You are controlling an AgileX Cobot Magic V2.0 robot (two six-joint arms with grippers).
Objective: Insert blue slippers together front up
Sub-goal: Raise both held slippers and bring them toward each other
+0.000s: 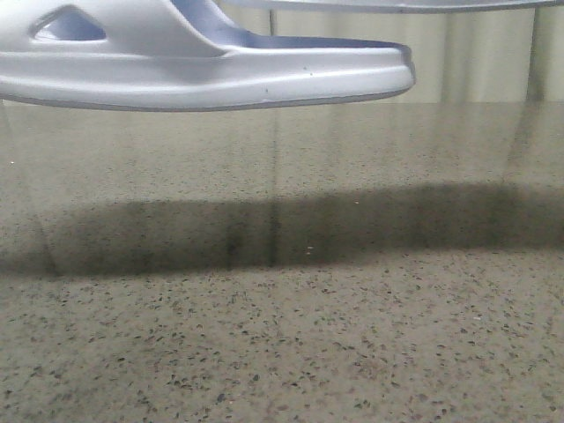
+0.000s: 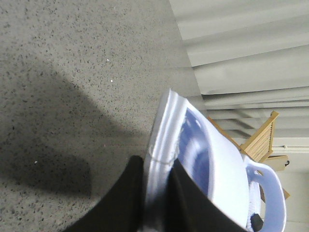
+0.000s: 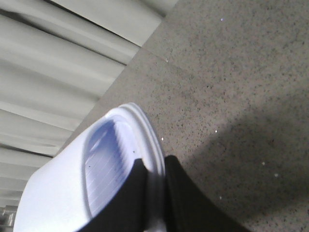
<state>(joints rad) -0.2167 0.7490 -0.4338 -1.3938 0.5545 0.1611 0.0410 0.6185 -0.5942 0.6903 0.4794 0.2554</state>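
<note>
Each pale blue-white moulded foam slipper is pinched at its sole edge: one by the left gripper (image 2: 157,193), one by the right gripper (image 3: 154,193), both held above the speckled grey table (image 1: 282,335). Nesting is judged pending; alignment is needed next.

A pale slipper (image 1: 203,62) hangs sideways above the speckled table (image 1: 352,335) (shadow beneath).
</note>
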